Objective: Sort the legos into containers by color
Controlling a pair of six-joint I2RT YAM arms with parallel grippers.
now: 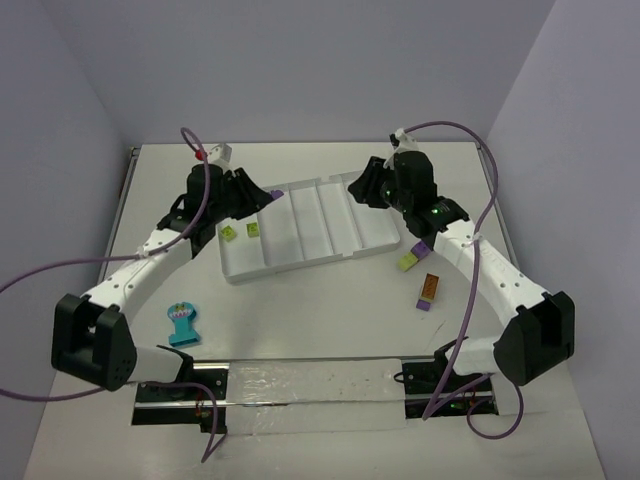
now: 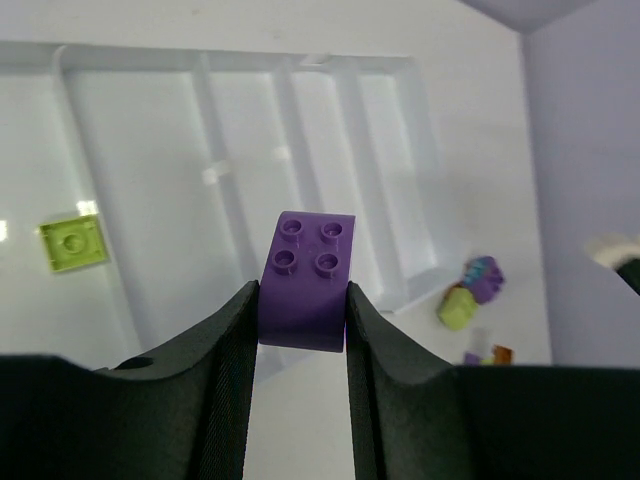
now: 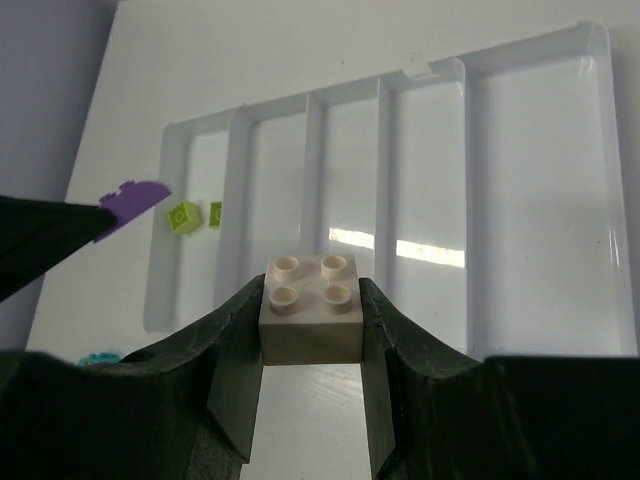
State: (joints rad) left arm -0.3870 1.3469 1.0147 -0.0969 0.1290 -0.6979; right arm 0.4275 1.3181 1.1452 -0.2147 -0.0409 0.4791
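Two lime bricks point(image 1: 229, 232) sorted in tray point(image 1: 322, 215); my left jaws grip a purple brick point(image 2: 305, 290), right jaws a cream brick point(image 3: 311, 310); loose legos point(image 1: 429, 290) wait on bench point(image 1: 320, 325)

A white table point(image 1: 330, 320) with a matte top fills the middle of the overhead view. Plain pale lavender walls box it in on three sides: a back wall point(image 1: 300, 60), a left wall point(image 1: 50, 180) and a right wall point(image 1: 590, 150). A thin grey metal strip point(image 1: 126, 195) runs along the table's left edge. The light is soft and even, with only faint shadows. A glossy panel point(image 1: 310, 385) at the near edge catches small glints.
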